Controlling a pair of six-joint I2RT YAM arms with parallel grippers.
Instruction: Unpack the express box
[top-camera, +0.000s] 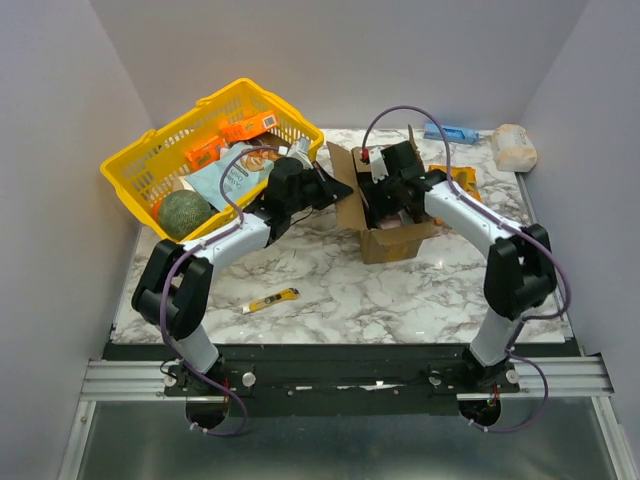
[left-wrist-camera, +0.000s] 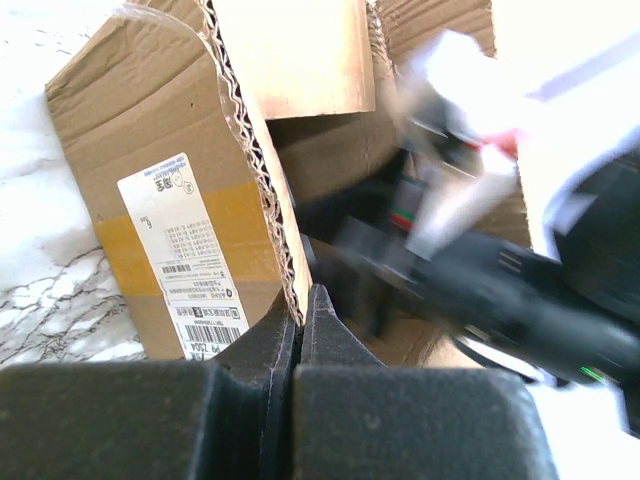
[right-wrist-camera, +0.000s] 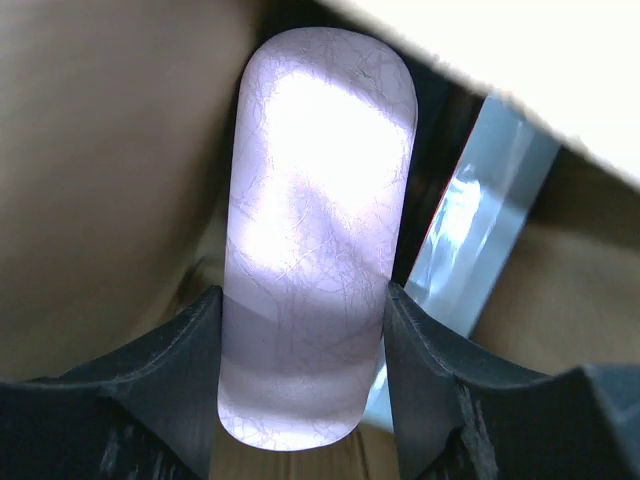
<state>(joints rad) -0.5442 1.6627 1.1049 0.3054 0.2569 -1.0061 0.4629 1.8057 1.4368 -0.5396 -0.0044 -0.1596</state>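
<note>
**Removal step of the unpacking.** The box (top-camera: 398, 244) stands open at the centre of the overhead view, flaps up, to the right of the yellow basket (top-camera: 130, 160).

Your left gripper (left-wrist-camera: 300, 312) is fully closed at the lower middle of its wrist view. The corrugated edge of the labelled flap (left-wrist-camera: 160, 140) runs into the seam between its fingertips, so it appears to pinch that flap and brace the box.

Your right gripper (right-wrist-camera: 300, 300) is down inside the box with its jaws part-way apart. Its fingers (right-wrist-camera: 190, 350) press on both sides of a pale bar (right-wrist-camera: 315, 180) with rounded ends, so the bar is held. A shiny wrapped item (right-wrist-camera: 480, 230) lies just beside the bar at the right of that frame; what it is cannot be told.

Judged step: one item is gripped and not yet lifted out. The next move calls for a straight rise that clears the walls and flaps. Hold the flap with your left gripper so the box does not come up too, and take care not to drag the shiny item along.
</note>
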